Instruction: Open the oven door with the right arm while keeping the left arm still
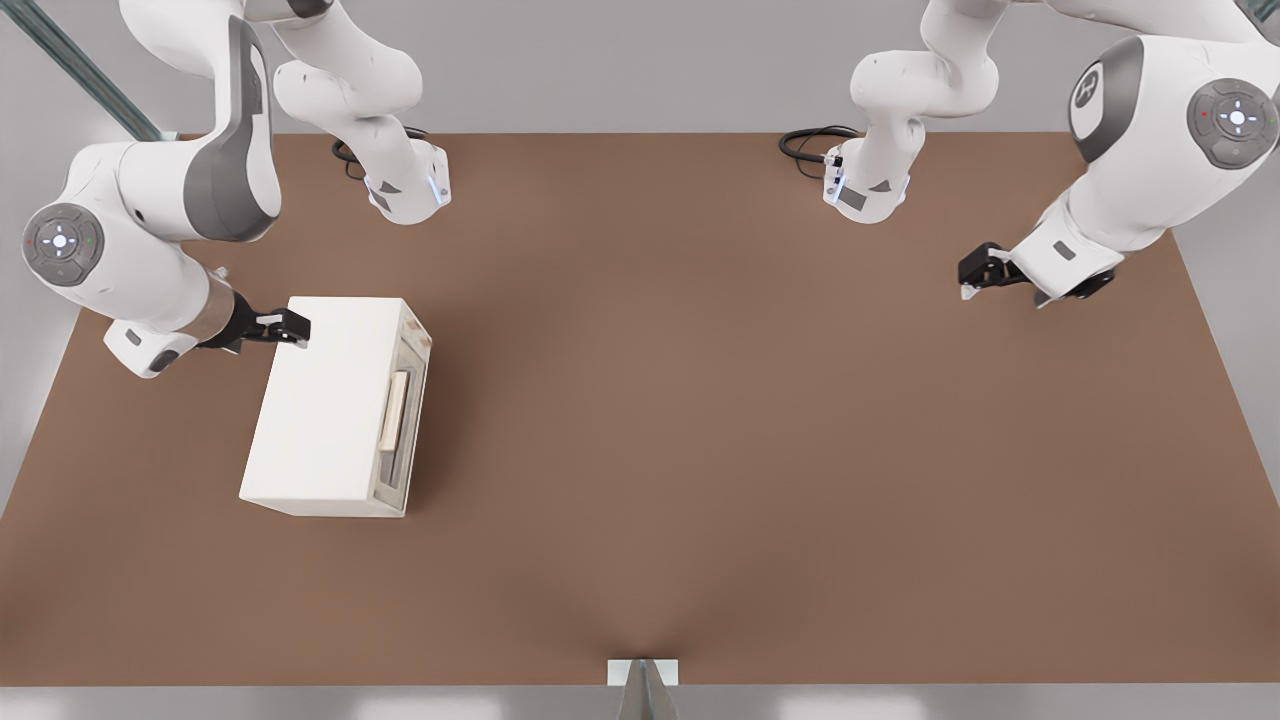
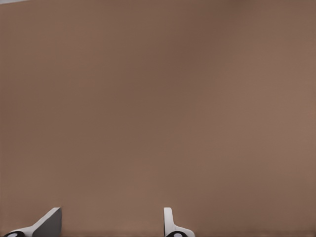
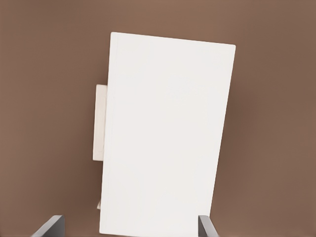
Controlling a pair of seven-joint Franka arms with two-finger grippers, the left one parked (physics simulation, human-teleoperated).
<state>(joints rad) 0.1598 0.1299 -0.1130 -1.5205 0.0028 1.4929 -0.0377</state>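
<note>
Hovering open tool (image 1: 290, 327) above oven (image 1: 320, 400); oven door (image 1: 405, 410) shut.

Brown table (image 1: 700, 420), black cables (image 1: 810, 145) at its far edge

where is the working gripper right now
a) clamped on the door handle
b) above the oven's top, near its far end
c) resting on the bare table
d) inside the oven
b: the gripper hangs over the oven top's far end, fingers open, clear of the handle on the shut door.

A brown table (image 1: 700, 450) carries a cream-white box oven (image 1: 320, 410) near the front view's left.
</note>
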